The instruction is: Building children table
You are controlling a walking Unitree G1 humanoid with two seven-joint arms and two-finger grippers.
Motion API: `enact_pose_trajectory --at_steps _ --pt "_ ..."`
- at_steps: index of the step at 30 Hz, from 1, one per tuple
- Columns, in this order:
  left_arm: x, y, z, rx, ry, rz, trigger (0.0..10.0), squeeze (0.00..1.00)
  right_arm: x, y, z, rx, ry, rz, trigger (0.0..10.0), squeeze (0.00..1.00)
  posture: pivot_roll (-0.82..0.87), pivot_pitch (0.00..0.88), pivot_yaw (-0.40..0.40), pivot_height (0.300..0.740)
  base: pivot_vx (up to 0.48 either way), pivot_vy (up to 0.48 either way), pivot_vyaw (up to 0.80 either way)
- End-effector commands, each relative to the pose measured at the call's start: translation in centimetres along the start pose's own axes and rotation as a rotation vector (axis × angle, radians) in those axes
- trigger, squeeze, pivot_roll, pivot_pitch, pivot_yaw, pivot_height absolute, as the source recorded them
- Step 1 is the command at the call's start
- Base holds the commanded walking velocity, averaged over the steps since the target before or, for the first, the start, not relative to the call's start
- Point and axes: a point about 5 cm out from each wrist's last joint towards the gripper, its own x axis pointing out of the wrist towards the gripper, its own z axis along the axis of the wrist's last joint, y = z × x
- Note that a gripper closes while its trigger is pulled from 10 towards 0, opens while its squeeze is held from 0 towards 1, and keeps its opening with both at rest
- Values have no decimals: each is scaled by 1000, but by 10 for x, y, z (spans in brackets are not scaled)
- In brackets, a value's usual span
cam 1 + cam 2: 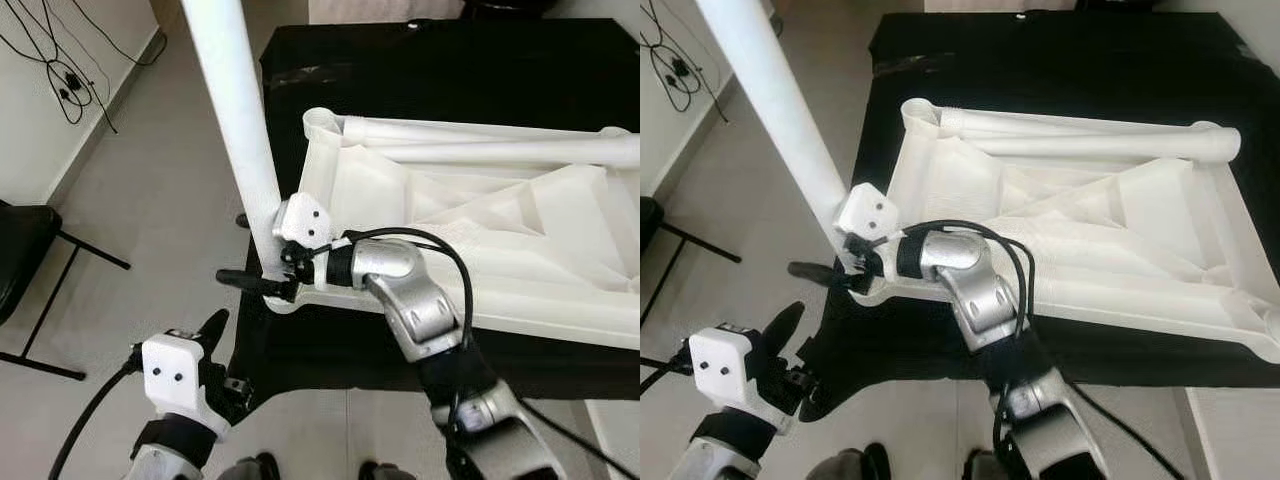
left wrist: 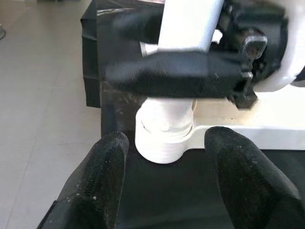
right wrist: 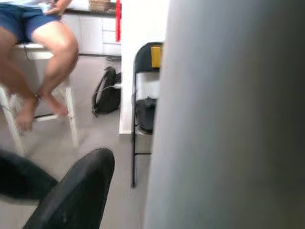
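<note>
Rising white round leg (image 1: 235, 120) from upturned tabletop (image 1: 480, 220).

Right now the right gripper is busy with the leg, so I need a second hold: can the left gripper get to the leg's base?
Probably yes: the left gripper is open, facing the leg's base, with nothing between them.

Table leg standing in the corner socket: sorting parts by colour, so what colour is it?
White table leg, clearest in the left eye view.
</note>
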Motion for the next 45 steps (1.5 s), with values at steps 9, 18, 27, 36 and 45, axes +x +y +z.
enact_pose_trajectory --at_steps 9,18,27,36,45 --pt "-10 -6 4 7 28 -4 10000 0 11 -20 24 -41 -53 113 9569 0 201 314 20 740 0 0 0" --pt "-17 -7 5 3 46 -1 10000 0 6 -28 22 -16 -91 232 0 0 177 328 24 740 0 0 0" --pt "-17 -6 4 0 55 -2 10000 0 -7 -34 11 18 -126 107 0 0 151 300 21 740 0 0 0" --pt "-7 -1 -2 6 35 1 10000 0 -40 7 -23 186 75 -934 0 0 87 248 -3 740 0 0 0" --pt "13 7 -11 7 11 3 10000 0 -4 37 -37 199 94 -750 0 0 45 152 -2 740 0 0 0"
